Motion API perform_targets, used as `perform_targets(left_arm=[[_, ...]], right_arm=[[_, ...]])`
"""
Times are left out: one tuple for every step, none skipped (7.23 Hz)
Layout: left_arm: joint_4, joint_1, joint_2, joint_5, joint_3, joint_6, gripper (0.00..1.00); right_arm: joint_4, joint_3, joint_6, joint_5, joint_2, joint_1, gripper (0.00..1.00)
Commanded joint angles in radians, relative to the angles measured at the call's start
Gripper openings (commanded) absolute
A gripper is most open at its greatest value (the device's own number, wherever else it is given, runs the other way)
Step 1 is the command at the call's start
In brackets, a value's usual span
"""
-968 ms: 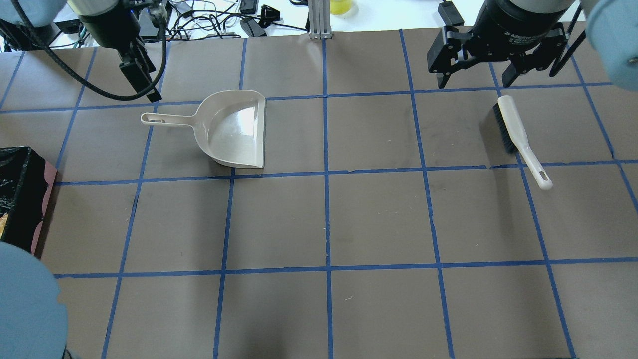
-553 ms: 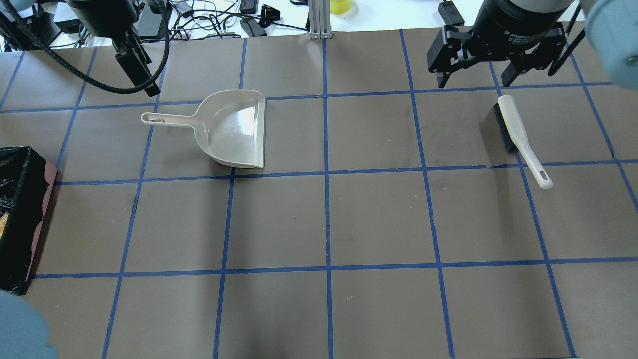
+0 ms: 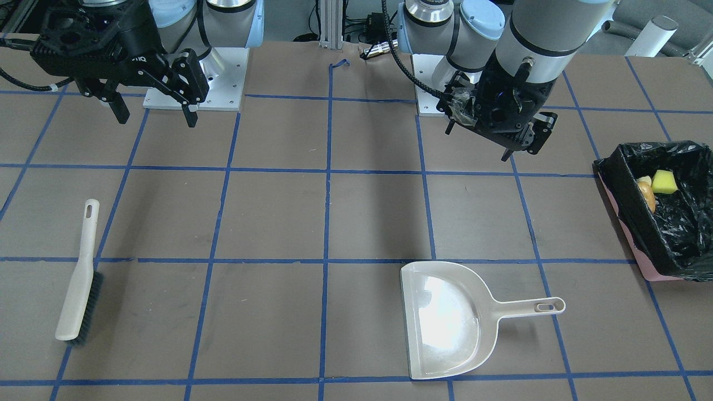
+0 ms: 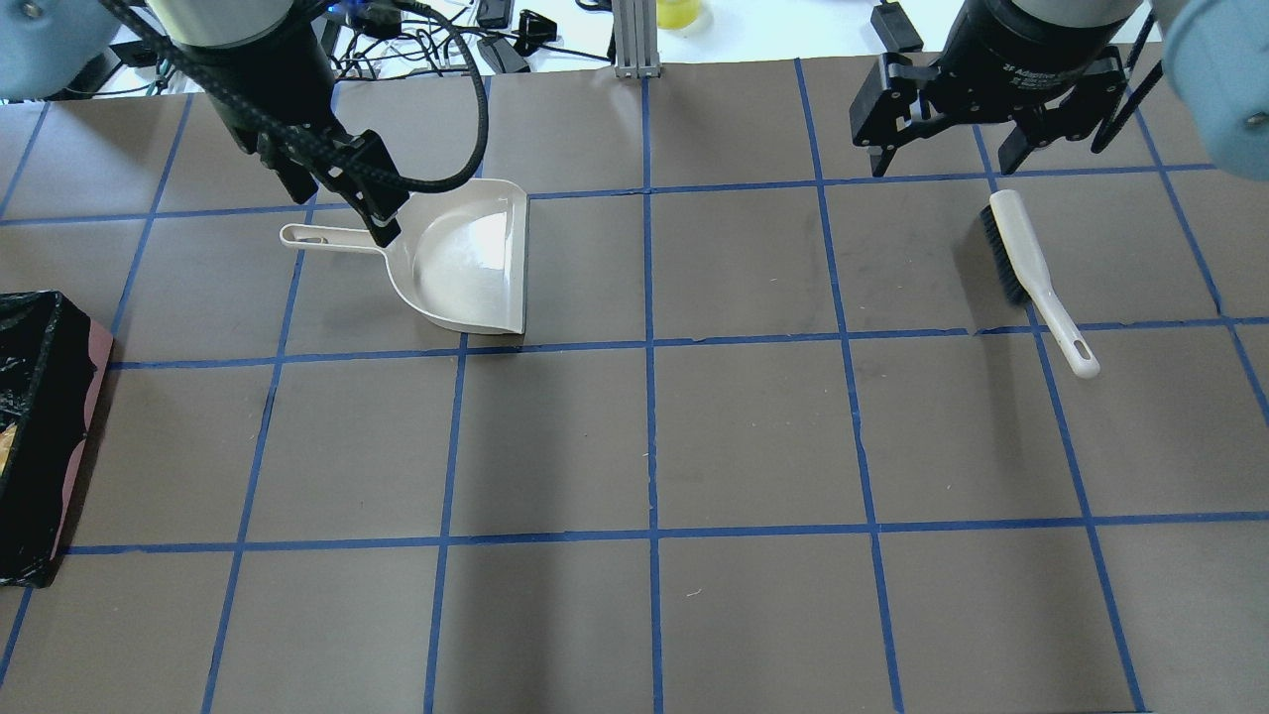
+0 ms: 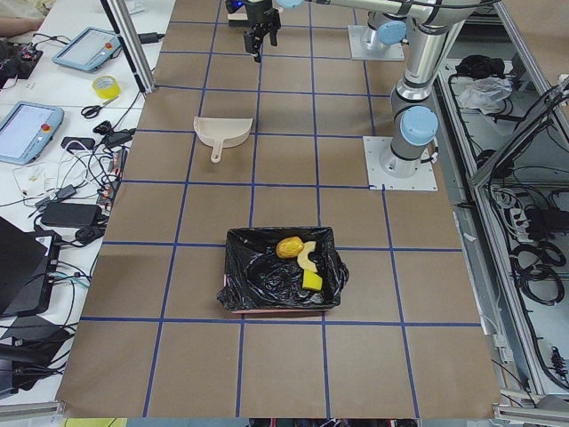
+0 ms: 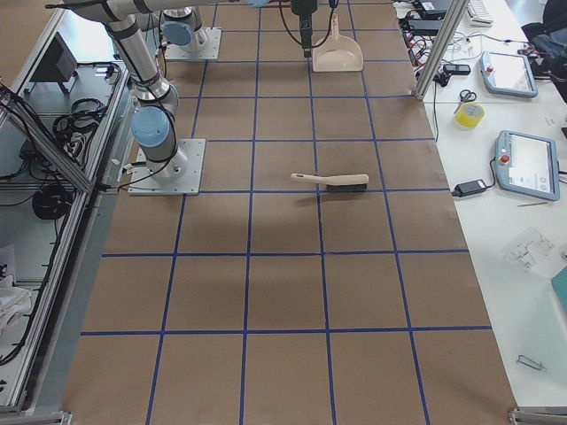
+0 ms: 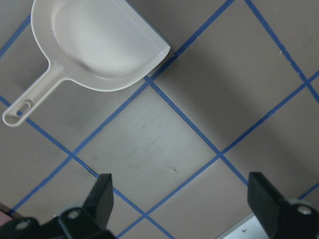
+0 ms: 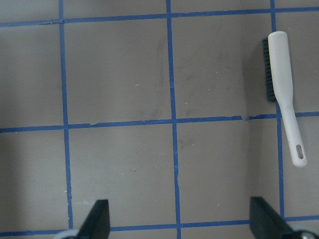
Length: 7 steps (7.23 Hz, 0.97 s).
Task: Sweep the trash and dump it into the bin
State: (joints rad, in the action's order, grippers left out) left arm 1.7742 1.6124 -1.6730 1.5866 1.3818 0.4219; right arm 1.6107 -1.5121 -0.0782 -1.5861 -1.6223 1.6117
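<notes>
1. Judging by how things lie, the sweep and the dump both look done. The trash (image 5: 307,258) sits inside the bin (image 5: 233,267), on the black liner, at the table's end on the robot's left.
2. The dustpan (image 3: 445,323) lies flat on the table (image 4: 753,436) with its pan bare. The brush (image 3: 78,289) lies on its side, well apart from the dustpan, on the robot's right. Neither tool is held.
3. The step in hand looks like the close of the task, with both arms up off the tools. As I read it, the next move calls only for parking the arms clear. If the tools are to be tidied, each handle needs a fresh, centred grasp from above.
4. The left gripper (image 7: 182,199) has its jaws spread wide with nothing between them.
   - It hangs above the table and touches nothing.
   - In the overhead view it overlaps the dustpan's handle.
   - The wrist view, though, shows the dustpan lying well ahead of the fingers (image 7: 102,191).
5. The right gripper (image 3: 156,117) is also spread wide and empty. It is raised over the table, and the wrist view shows the brush off to one side, apart from it.
</notes>
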Motion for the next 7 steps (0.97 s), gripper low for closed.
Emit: perform_targets(left_arm=[[-0.001,0.001,0.027,-0.014,0.023,-0.168,0.97],[0.001,0.001,0.038,-0.028,0.028,-0.248,0.97],[0.001,0.001,0.041,-0.019,0.035,-0.253,0.97],[0.001,-0.002,0.048,-0.017,0.04,-0.252,0.97],[-0.005,-0.002,0.052,-0.019,0.039,-0.285,0.97],[-0.045,-0.005,0.05,-0.019,0.04,-0.307,0.97],[-0.058,-0.012,0.052,-0.02,0.039,-0.31,0.97]], right_arm=[[0.0,0.001,0.0,0.0,-0.002,0.0,1.0],[0.0,0.0,0.0,0.0,-0.002,0.0,1.0],[0.0,0.0,0.0,0.0,-0.002,0.0,1.0],[0.0,0.0,0.0,0.0,-0.002,0.0,1.0],[-0.002,0.0,0.0,0.0,-0.002,0.0,1.0],[-0.002,0.0,0.0,0.002,-0.004,0.0,1.0],[-0.002,0.0,0.0,0.002,-0.004,0.0,1.0]])
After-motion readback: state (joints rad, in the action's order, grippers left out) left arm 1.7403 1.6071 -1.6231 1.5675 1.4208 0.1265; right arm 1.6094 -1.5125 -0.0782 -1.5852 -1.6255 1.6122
